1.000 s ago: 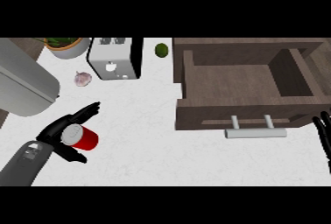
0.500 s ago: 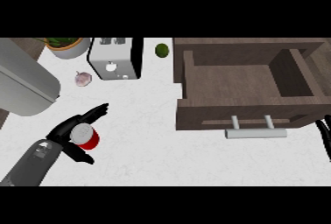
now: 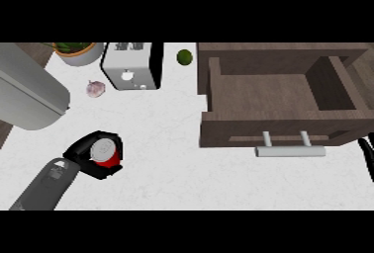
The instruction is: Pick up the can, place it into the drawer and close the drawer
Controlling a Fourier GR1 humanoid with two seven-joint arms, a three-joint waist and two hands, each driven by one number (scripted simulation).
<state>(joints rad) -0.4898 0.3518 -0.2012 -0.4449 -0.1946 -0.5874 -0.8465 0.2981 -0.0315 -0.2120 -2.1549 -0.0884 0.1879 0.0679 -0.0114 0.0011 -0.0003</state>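
The black left hand (image 3: 86,154) is curled round the red can with its silver lid (image 3: 104,150) near the white worktop's (image 3: 168,168) left edge, well apart from the open dark wooden drawer (image 3: 281,94) with its silver handle (image 3: 289,151) at the right, while the right hand (image 3: 366,157) barely shows at the right edge, fingers impossible to tell.
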